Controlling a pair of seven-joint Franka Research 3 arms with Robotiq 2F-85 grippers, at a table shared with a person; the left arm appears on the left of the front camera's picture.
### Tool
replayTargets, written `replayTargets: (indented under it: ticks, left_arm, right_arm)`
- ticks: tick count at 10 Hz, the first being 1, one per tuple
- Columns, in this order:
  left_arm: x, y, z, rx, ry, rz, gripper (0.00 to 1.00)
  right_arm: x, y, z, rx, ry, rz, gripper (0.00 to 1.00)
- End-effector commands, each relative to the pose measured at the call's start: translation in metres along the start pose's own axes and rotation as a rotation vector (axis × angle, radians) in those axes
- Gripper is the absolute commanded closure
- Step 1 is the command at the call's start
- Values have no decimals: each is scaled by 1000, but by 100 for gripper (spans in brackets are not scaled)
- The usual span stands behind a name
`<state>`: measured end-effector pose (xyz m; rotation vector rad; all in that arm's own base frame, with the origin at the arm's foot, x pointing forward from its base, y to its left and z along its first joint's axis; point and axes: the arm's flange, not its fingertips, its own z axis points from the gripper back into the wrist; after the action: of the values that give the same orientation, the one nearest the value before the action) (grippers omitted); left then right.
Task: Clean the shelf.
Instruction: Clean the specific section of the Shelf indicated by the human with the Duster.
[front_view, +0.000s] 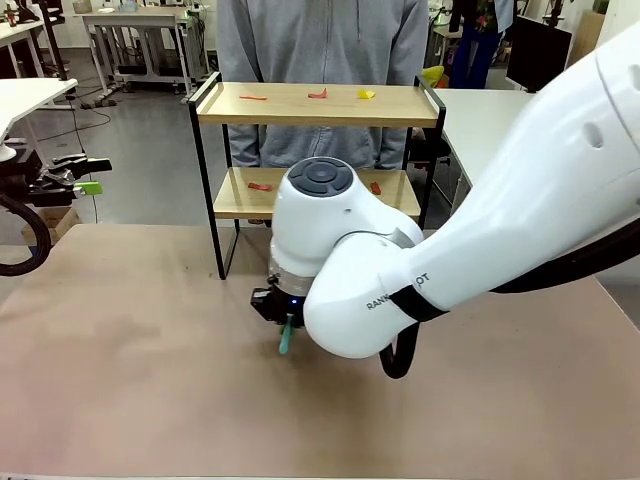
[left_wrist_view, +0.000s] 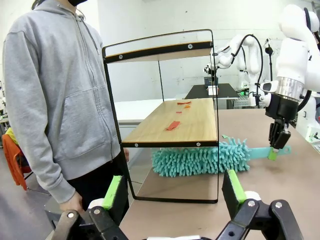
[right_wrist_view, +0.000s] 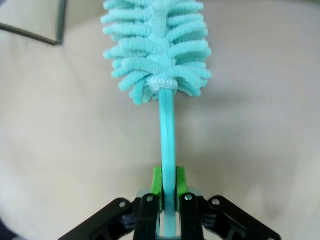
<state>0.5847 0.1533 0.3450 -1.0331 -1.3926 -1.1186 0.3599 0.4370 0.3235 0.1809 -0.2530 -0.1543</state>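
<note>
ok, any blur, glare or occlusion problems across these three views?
Front view: sharp, even light, but the right arm hides part of the lower board of the shelf. Left wrist view: the wide angle bows the shelf frame slightly. Right wrist view: duster crisp, no glare.

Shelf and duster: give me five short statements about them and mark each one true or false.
1. The right end effector is shut on the duster handle. True.
2. The duster's head rests on the top board of the shelf. False: it lies on the table, under the lower board.
3. Red scraps lie on the lower board. True.
4. The left end effector grips a cloth. False: it is open and holds nothing.
5. A yellow scrap lies on the top board. True.
</note>
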Motion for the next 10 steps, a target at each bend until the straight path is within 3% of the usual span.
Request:
replayTargets:
  ticks: [1,5,10]
  left_arm:
    - [3,-1,-1,2,2,-12,0]
    - [3,-1,-1,2,2,-12,0]
    - [3,-1,-1,2,2,-12,0]
  right_arm:
    - [8,-35,12,9,11,-52,87]
    - [25,-91,26,5,42,-124,87]
    - [36,-165,48,-102,67,-163,87]
